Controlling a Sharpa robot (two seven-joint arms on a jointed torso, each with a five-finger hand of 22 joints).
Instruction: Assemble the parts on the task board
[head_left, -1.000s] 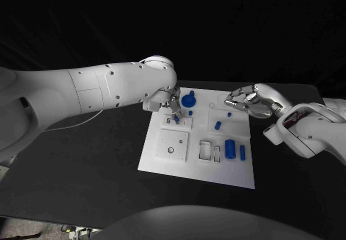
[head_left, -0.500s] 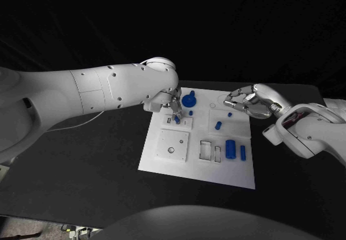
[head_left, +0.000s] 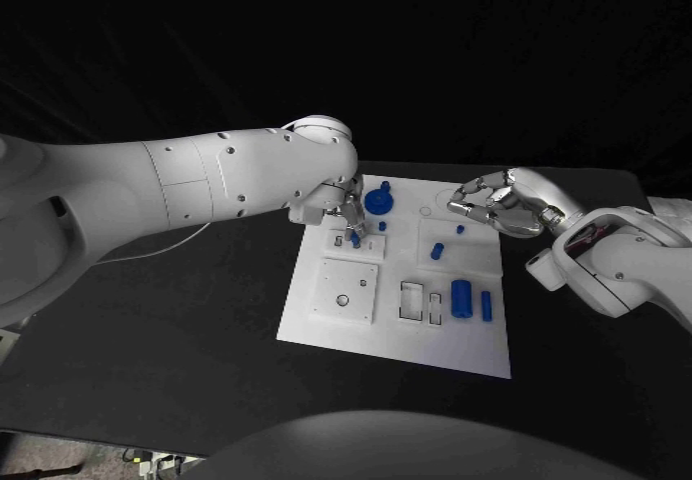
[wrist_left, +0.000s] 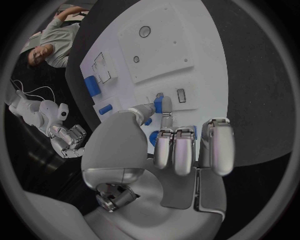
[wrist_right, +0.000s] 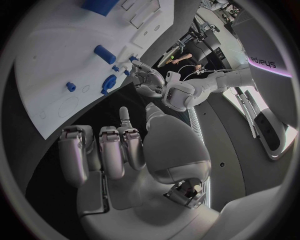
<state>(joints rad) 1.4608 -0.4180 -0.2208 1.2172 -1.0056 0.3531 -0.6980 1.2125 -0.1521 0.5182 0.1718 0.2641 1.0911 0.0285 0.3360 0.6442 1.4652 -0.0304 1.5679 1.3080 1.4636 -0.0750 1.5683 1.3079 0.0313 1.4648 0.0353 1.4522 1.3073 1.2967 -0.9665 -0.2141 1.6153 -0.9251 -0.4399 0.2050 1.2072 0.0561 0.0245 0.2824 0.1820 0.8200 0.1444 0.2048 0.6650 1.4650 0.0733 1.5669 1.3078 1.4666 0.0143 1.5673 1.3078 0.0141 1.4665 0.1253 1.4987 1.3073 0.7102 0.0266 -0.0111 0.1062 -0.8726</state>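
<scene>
Pinch of left hand (wrist_left: 164, 131) on small blue peg (wrist_left: 159, 104), held over slot block (head_left: 355, 243) near far-left corner of task board (head_left: 325, 325). Best lowered upright and square to the slot, released only once seated. Right hand (head_left: 498, 203) curled on nothing, hovering over far right edge.

Dim scene, dark surround; wrist views fisheye-warped, edges bent.

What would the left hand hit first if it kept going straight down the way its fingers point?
Probably the task board. The left hand pinches a small blue part just above a raised white block there, so that part would likely touch first; depth is unclear.
</scene>
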